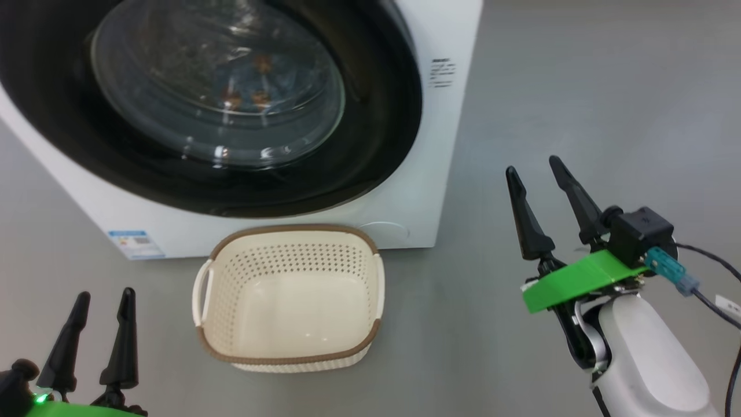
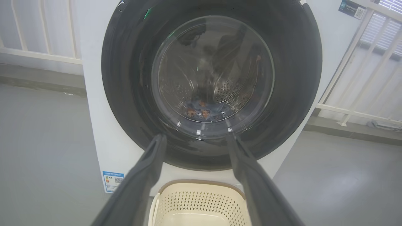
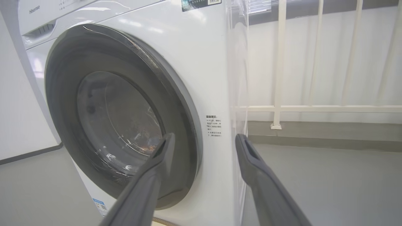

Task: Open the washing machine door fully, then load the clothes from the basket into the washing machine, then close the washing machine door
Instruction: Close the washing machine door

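Observation:
The washing machine door (image 1: pixel 220 87) is closed flat against the white washing machine (image 1: pixel 443 133). Its black rim and glass bowl also show in the left wrist view (image 2: pixel 213 78) and the right wrist view (image 3: pixel 119 119). Through the glass, the clothes (image 2: pixel 201 111) lie at the bottom of the drum, blue with orange patches (image 1: pixel 249 95). The basket (image 1: pixel 289 230) stands on the floor in front of the machine with nothing in it. My left gripper (image 1: pixel 106 294) hangs open at the lower left, left of the basket. My right gripper (image 1: pixel 532 165) is open, right of the machine's front corner.
Grey floor (image 1: pixel 608 87) spreads to the right of the machine. A white railing (image 3: pixel 279 106) runs behind and beside it. A blue sticker (image 1: pixel 134 243) marks the machine's lower left corner. A cable (image 1: pixel 712 266) trails from my right wrist.

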You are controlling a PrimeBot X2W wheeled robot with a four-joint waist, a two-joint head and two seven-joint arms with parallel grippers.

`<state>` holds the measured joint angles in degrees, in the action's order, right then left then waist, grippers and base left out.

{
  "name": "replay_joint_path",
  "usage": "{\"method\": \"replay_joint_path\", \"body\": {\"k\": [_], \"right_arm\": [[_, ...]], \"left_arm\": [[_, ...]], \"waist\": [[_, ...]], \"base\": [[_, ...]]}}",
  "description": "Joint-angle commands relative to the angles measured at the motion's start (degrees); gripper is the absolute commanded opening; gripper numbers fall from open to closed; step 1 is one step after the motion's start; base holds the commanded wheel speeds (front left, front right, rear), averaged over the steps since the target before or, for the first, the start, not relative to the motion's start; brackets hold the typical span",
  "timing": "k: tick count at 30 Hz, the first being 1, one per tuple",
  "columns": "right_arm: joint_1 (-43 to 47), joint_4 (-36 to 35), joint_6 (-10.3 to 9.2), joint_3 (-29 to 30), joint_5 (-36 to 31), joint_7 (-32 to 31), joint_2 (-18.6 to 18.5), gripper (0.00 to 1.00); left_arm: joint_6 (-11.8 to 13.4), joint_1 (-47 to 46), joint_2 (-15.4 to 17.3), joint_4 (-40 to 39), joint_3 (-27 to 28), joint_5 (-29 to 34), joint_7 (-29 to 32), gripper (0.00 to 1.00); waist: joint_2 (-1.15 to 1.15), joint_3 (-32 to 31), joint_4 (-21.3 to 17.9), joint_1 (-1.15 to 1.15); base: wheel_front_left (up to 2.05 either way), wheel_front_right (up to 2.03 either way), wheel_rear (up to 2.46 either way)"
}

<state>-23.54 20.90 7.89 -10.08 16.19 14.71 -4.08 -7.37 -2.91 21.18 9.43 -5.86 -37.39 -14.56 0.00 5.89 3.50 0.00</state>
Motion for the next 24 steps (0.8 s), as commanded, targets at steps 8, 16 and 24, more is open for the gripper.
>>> {"method": "replay_joint_path", "body": {"k": [8,16,24], "right_arm": [[5.98,-6.01,-0.41,0.20,1.15,0.29,-0.55,1.00],[11.17,-9.05,-0.41,1.42,0.91,0.29,-0.45,1.00],[14.13,-9.88,-0.41,2.35,-0.18,0.29,0.00,1.00]], "left_arm": [[-0.12,0.81,0.14,-2.43,3.43,1.60,-0.44,1.00],[-0.12,1.37,-0.48,-3.42,3.79,1.17,-0.44,1.00],[-0.12,1.83,-0.29,-4.08,3.43,0.25,-0.44,1.00]], "waist": [[0.00,-3.58,-5.44,0.00],[0.00,-3.85,-6.49,0.00],[0.00,-4.04,-6.47,0.00]], "base": [[0.00,0.00,0.00],[0.00,0.00,0.00],[0.00,0.00,0.00]]}}
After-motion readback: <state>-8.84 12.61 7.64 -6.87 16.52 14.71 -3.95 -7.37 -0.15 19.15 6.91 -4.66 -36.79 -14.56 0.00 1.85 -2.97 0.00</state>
